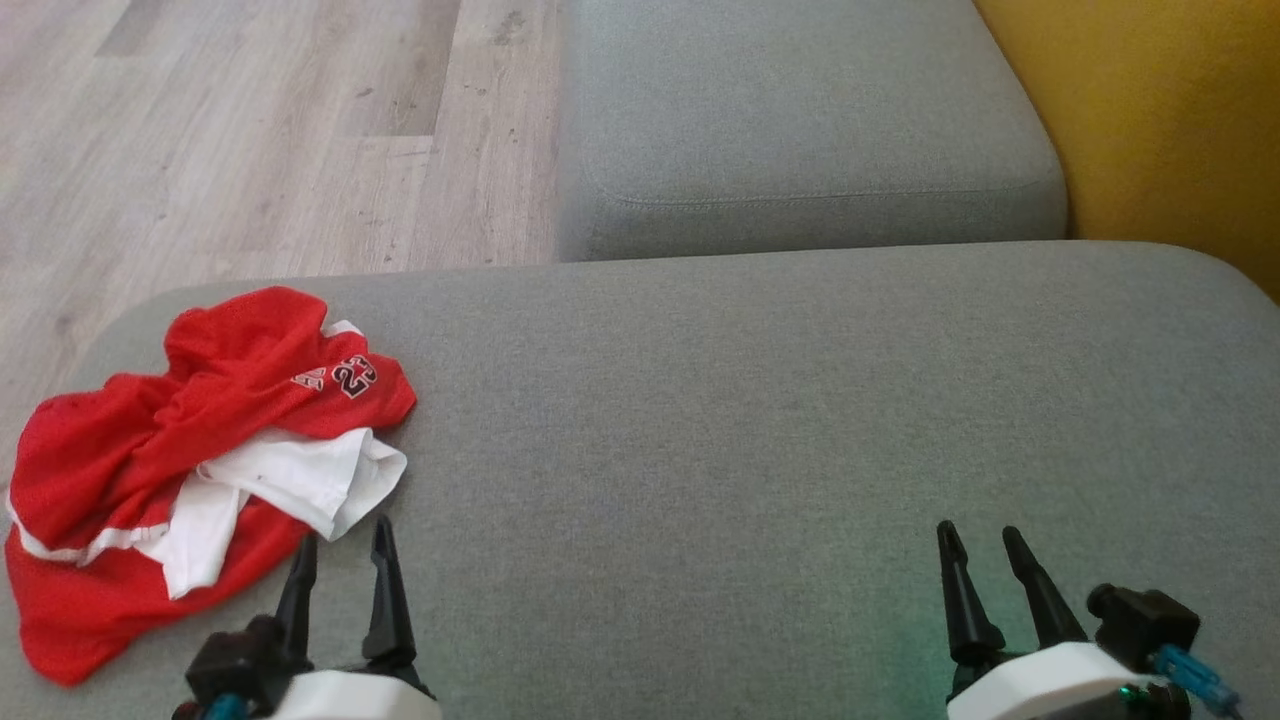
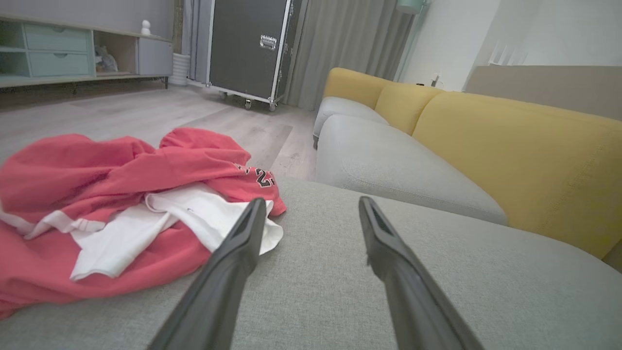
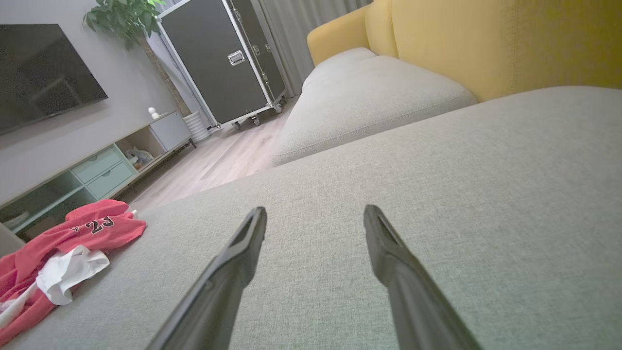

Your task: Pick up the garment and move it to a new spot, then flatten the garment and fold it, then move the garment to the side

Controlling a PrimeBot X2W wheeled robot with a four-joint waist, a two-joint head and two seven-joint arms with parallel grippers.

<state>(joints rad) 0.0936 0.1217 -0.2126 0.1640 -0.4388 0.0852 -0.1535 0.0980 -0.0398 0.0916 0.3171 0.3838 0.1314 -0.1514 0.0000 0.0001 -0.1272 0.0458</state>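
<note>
— Grey seat cushion (image 1: 700,420) lies under both pincers, with a wide open stretch of it ahead of the right pincer (image 1: 977,528). Where does it end?
— Its far edge runs across well ahead of the fingertips. Beyond it lie a second grey cushion (image 1: 800,120), ahead of the right pincer, and wood floor (image 1: 250,130), ahead of the left pincer (image 1: 345,532). A yellow backrest (image 1: 1150,100) rises on the right pincer's outer side.
— And the garment (image 1: 190,450)?
— Crumpled, red with white showing, on the seat cushion near its rounded left corner. It lies ahead of the left pincer and to its outer side. A white fold comes just beside that pincer's left fingertip; I cannot tell whether they touch. It is well apart from the right pincer.
— Jaws?
— Both pincers stand spread wide, gripping no cloth.
</note>
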